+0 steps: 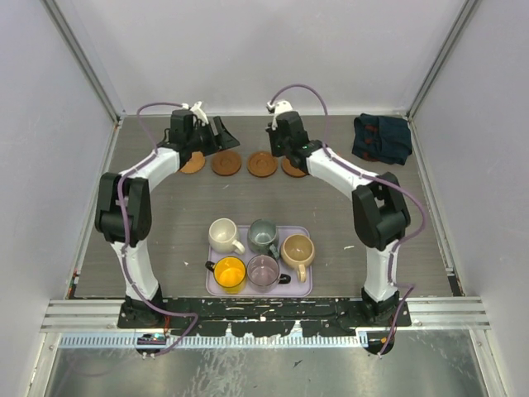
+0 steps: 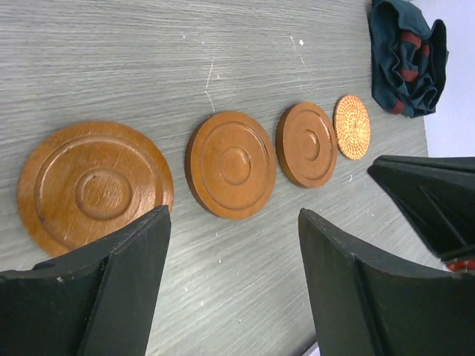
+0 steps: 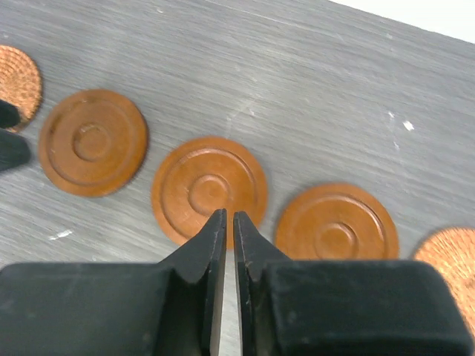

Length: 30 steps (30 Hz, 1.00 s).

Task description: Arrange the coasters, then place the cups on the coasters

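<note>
Row of round brown wooden coasters (image 3: 208,185); left gripper (image 2: 234,219) apart, right gripper (image 3: 228,219) nearly together, both empty; better even the gaps before small handled mugs (image 1: 225,234)

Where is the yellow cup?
In the top view, the yellow cup sits at the near left corner of the lavender tray, beside the purple glass cup and nearer than the cream cup.

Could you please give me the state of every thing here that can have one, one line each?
left gripper: fingers wide open, holding nothing.
right gripper: fingers almost shut, nothing between them.
coasters: five, lying flat in one row, all bare.
cups: five, upright on the tray, none on a coaster.
cloth: crumpled, in the far right corner.
</note>
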Each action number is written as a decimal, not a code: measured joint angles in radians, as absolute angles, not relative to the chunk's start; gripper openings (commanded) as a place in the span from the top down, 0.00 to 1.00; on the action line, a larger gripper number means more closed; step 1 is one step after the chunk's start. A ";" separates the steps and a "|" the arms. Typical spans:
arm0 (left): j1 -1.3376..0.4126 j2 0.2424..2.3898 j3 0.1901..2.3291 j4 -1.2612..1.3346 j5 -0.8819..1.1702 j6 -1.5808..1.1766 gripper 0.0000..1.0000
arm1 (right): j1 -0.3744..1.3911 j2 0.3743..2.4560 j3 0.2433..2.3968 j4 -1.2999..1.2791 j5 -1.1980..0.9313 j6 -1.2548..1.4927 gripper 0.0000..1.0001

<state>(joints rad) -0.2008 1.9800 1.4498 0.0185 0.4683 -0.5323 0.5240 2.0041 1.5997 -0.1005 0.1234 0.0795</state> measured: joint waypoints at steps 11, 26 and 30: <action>-0.201 1.724 1.169 0.012 0.299 -0.439 0.20 | 0.264 1.618 1.050 0.046 0.146 0.189 0.64; -0.209 1.194 0.720 -0.024 -0.004 -0.402 0.13 | 0.183 1.243 0.707 0.093 0.246 0.296 0.42; -0.212 0.991 0.659 -0.078 -0.078 -0.403 0.13 | 0.183 1.102 0.641 0.047 0.281 0.311 0.39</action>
<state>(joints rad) -0.2119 0.9913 0.6586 -0.0780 -0.0780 -0.4026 0.1833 1.1015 0.6411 0.0467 0.2806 0.3111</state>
